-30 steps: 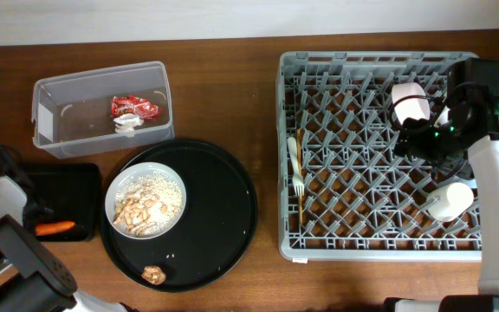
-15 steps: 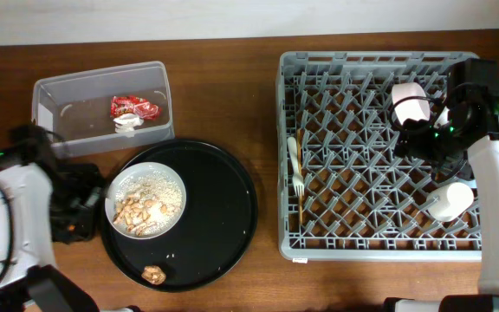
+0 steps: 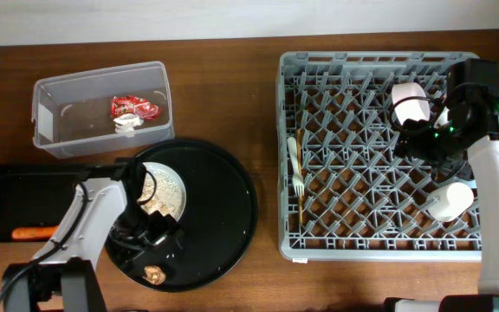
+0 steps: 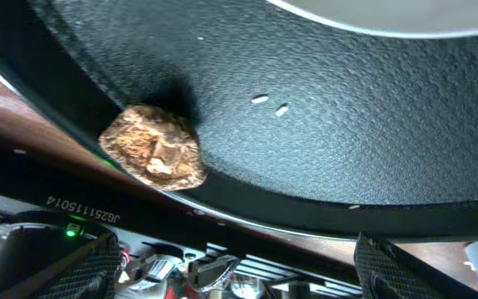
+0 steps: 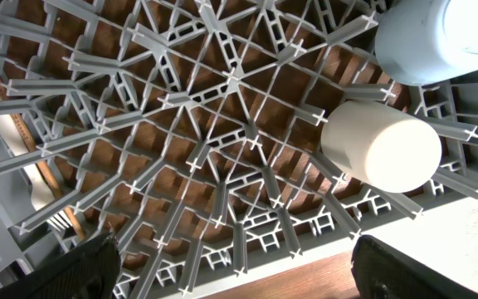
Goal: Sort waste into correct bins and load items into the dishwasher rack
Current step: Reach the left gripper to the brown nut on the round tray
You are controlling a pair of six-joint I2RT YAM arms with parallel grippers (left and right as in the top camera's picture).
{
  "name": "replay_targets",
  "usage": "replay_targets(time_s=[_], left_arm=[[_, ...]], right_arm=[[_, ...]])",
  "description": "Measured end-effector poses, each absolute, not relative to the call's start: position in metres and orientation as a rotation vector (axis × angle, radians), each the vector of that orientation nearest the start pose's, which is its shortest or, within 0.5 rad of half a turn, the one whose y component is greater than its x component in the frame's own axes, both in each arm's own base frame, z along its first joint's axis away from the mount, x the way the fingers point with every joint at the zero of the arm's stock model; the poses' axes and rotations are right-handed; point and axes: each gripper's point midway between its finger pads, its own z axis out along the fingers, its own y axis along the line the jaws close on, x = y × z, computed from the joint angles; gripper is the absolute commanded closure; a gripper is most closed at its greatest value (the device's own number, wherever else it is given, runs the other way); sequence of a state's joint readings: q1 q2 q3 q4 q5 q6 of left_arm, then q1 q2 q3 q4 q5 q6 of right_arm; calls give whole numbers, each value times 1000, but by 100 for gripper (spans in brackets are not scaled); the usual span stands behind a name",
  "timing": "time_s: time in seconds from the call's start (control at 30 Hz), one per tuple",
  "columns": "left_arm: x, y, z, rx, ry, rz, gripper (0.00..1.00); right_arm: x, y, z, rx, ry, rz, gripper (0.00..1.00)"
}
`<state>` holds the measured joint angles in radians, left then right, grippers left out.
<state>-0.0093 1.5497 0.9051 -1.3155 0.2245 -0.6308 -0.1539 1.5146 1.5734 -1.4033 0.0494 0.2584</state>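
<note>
Brown lump [image 4: 153, 147] sits just inside the rim of the big round black tray [image 3: 219, 204], close ahead of the left gripper [image 4: 235, 249], whose fingers stand wide apart and empty. Clearing food waste looks like the step in hand: next, drop astride the lump, close, and carry it to the shallow black tray [image 3: 16, 195] left of the round one. Right of it, the right gripper [image 5: 235, 249] hangs spread and empty over the dishwasher rack [image 3: 371, 59].

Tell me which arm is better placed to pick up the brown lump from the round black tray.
Left. The left gripper hangs open over the round black tray, and the brown lump lies just ahead of it in the wrist view. The right gripper is far off, above the dishwasher rack.
</note>
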Motion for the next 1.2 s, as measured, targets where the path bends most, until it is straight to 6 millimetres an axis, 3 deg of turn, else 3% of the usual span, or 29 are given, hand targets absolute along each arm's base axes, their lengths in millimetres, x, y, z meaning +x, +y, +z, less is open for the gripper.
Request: replay_targets(time_s=[0.2, 0.43, 0.87, 1.2], left_arm=[[150, -49, 53, -1111, 3404, -127, 11], [140, -49, 37, -1212, 3381, -91, 11], [143, -26, 29, -1252, 3286, 146, 11], [146, -23, 11, -1260, 3231, 139, 11]], right_arm=[[296, -55, 212, 604, 2850, -55, 8], [296, -54, 212, 605, 2853, -55, 8], [296, -55, 212, 605, 2852, -59, 8], [296, -55, 212, 605, 2852, -59, 8]])
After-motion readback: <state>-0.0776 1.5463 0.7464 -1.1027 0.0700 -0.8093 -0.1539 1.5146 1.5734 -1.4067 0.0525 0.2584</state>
